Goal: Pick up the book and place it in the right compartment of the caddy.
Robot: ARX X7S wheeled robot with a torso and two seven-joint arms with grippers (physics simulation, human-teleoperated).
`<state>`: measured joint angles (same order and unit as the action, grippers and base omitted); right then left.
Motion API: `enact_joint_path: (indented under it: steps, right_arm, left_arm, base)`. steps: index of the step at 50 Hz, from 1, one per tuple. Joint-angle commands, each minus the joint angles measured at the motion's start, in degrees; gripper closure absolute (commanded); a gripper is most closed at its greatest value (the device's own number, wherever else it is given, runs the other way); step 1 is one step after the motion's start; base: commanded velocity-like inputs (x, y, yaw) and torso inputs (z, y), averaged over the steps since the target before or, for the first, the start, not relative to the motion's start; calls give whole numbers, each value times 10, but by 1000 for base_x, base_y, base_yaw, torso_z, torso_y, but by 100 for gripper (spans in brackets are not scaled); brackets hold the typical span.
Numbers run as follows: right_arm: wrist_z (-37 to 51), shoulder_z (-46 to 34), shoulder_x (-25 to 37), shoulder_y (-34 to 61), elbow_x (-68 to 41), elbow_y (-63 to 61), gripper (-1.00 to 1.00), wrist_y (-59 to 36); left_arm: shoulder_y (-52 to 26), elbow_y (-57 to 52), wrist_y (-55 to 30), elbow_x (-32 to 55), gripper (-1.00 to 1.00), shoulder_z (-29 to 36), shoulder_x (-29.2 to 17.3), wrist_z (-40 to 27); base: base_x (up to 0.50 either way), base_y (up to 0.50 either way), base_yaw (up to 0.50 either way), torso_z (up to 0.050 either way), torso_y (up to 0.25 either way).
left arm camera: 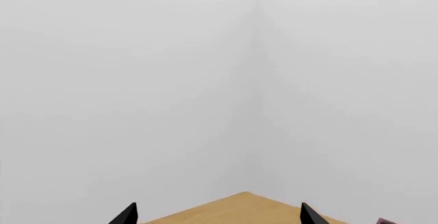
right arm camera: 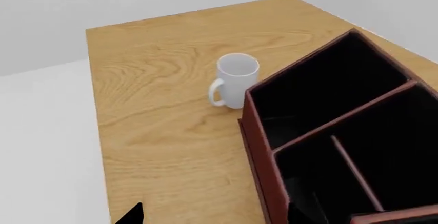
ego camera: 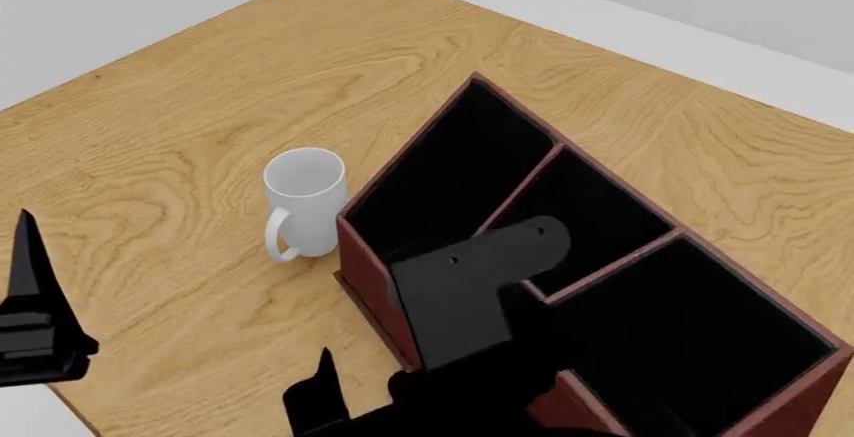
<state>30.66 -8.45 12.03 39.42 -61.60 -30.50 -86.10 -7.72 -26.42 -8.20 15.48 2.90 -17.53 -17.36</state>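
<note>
A large reddish-brown leather-look caddy [ego camera: 358,247] with a black interior sits on a light wooden table [ego camera: 174,147], angled diagonally in the head view. Thin reddish-brown dividers split it into black-lined sections. The squarish right compartment [ego camera: 707,342], at the taller end, lies toward the lower right of the head view. No book shows in any of the three views, so its place cannot be told; the visible compartments look dark throughout.

Just beside the caddy's long outer wall, apart from it, stands a plain white ceramic mug [ego camera: 303,203], upright, its handle toward the robot.

The black right arm [ego camera: 467,297] reaches over the caddy's near wall and covers part of the middle sections. In the right wrist view the right gripper [right arm camera: 212,215] shows only as two dark fingertips, one over the table and one over the caddy's interior, set well apart with nothing between them, so it is released.

The left gripper [left arm camera: 219,215] looks toward pale walls and the table's far corner; its two black fingertips stand wide apart, released and holding nothing.
</note>
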Motion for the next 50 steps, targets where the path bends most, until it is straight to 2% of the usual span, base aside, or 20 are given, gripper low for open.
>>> enact_joint_path:
  steps: [1, 12, 23, 50]
  right_arm:
    - [7, -48, 33, -10, -25, 70, -100, 26]
    - [-23, -85, 46, -27, 13, 114, -100, 72]
    - [-22, -82, 53, -31, 16, 137, -100, 84]
    - [-97, -161, 58, -39, 78, 229, -100, 165]
  left_arm:
    - [-1, -3, -3, 6, -100, -4, -3, -4]
    - [-2, -4, -2, 11, -100, -6, -5, -6]
    - [-1, -6, -1, 11, -100, -5, -8, -8]
    - [-3, 1, 3, 12, -100, 1, -11, -12]
  base:
    - [0, 0, 0, 0, 0]
    - [0, 0, 0, 0, 0]
    - [0, 0, 0, 0, 0]
    - [0, 0, 0, 0, 0]
